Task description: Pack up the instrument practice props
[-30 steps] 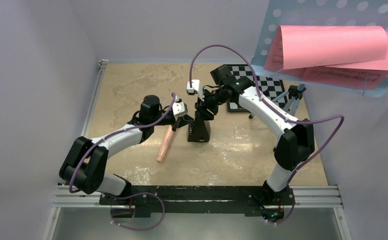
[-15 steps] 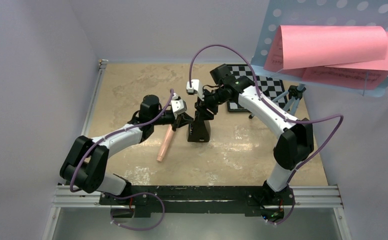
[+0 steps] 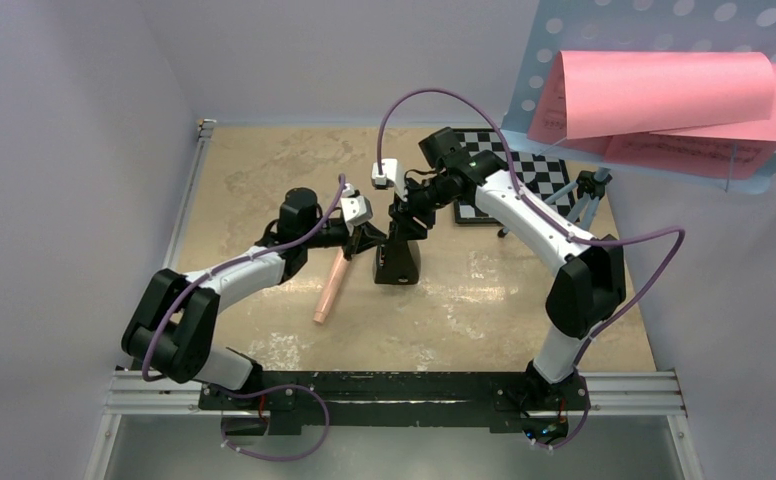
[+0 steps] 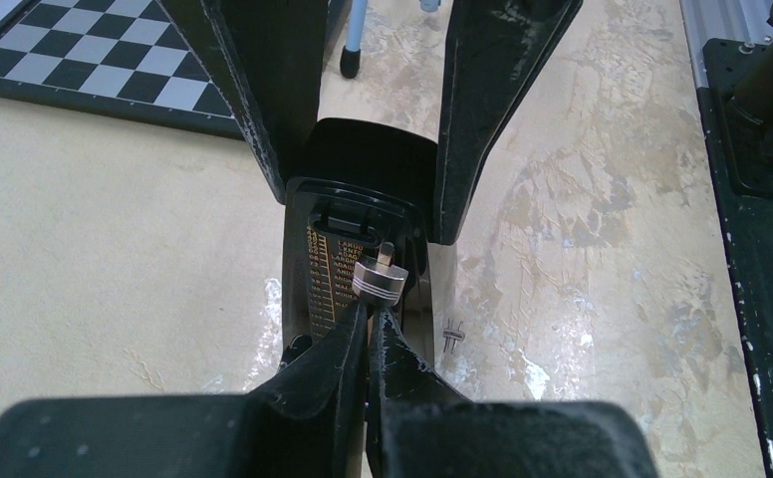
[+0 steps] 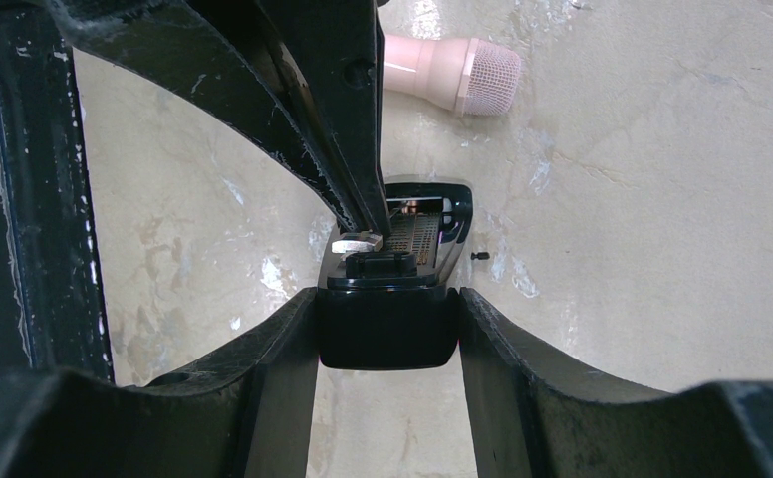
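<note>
The black pyramid metronome (image 3: pixel 399 258) stands mid-table with its front cover off, scale and pendulum showing. My right gripper (image 3: pixel 405 222) is shut on its top (image 5: pixel 387 334), one finger against each side. My left gripper (image 4: pixel 371 314) comes in from the left and is shut on the thin pendulum rod just below the silver weight (image 4: pixel 379 280). The peach-pink microphone (image 3: pixel 330 288) lies flat on the table left of the metronome, its end (image 5: pixel 457 78) in the right wrist view. At the far right, the light-blue music stand (image 3: pixel 654 30) holds the pink pages (image 3: pixel 664 95).
A black-and-white chessboard (image 3: pixel 519 172) lies behind the metronome, under the right arm. The stand's tripod legs (image 3: pixel 586 200) rest at the chessboard's right edge. Grey walls close in the table on the left, back and right. The black mounting rail (image 3: pixel 394 390) runs along the near edge.
My left wrist has shifted slightly up and away from the near edge, still pinched on the pendulum rod. The right gripper and the metronome have stayed put.
</note>
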Tool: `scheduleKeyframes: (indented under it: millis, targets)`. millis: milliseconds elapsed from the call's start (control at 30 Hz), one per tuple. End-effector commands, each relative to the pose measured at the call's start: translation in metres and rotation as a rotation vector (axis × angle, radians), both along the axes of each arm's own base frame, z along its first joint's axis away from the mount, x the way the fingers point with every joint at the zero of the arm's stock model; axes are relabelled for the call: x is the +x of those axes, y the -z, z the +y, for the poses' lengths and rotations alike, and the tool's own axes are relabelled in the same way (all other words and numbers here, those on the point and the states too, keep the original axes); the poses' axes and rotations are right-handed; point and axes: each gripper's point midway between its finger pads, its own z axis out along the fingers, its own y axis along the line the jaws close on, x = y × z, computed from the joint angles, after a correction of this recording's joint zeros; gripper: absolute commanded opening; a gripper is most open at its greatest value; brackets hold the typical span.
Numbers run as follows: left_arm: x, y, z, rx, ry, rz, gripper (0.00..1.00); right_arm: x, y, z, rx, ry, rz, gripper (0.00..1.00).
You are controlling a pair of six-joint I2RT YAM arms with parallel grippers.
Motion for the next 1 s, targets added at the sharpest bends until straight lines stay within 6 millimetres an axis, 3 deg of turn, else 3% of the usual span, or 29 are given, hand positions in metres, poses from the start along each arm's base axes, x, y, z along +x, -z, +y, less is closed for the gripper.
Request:
scheduleKeyframes:
  millis: [0, 267, 500, 967]
  targets:
    - [0.021, -0.040, -0.012, -0.057, -0.003, -0.112, 0.00, -0.020, 0.028, 0.011, -0.035, -0.065, 0.104, 0.00]
    - [0.028, -0.046, -0.016, -0.058, -0.022, -0.045, 0.00, -0.019, 0.024, 0.015, -0.037, -0.092, 0.075, 0.00]
    - [0.022, -0.057, -0.017, -0.088, -0.003, -0.032, 0.22, -0.017, 0.024, 0.017, -0.039, -0.108, 0.060, 0.00]
    - [0.022, -0.061, -0.014, -0.115, -0.007, -0.087, 0.37, -0.016, 0.024, 0.019, -0.035, -0.107, 0.063, 0.00]
